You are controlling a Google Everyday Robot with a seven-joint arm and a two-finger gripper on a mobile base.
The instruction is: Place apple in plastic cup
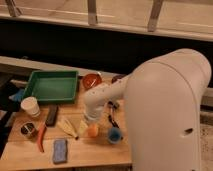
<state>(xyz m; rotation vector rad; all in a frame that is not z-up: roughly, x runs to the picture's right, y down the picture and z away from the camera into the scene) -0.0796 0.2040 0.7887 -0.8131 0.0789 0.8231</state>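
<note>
The apple (93,131) is a small orange-yellow fruit on the wooden table (85,152), near the front middle. The plastic cup (115,135) is a short blue cup standing just to the right of the apple, a little apart from it. My gripper (92,121) hangs at the end of the white arm (107,97), directly over the apple and close to its top. The arm's wrist hides the contact between gripper and apple.
A green tray (50,86) and a red-orange bowl (92,81) stand at the back. A white cup (31,106), a black block (51,115), a small can (27,130), a red chilli (41,137), a blue sponge (60,150) and a yellow item (70,127) lie to the left.
</note>
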